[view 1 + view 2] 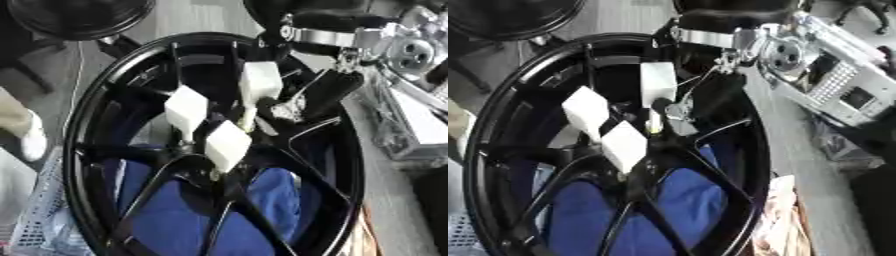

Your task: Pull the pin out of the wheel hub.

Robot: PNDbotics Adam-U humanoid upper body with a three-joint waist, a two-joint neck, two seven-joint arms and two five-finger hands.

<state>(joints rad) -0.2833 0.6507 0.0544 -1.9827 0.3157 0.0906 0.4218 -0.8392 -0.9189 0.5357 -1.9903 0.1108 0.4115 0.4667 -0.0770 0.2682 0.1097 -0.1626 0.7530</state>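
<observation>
Reaching into the black wheel hub (96, 100), the right hand (302, 102) nears white-tagged pins (260, 82); finger state unclear.

The robot's right arm (328, 32) comes in from the far right, black with a silver band at the wrist (706, 37). Its right hand (710, 100) hangs below that wrist, dark and pointing toward the near side, with thin silver parts showing along its left edge. Whether its fingers are curled or straight cannot be told. The left arm and left hand show in neither view.
</observation>
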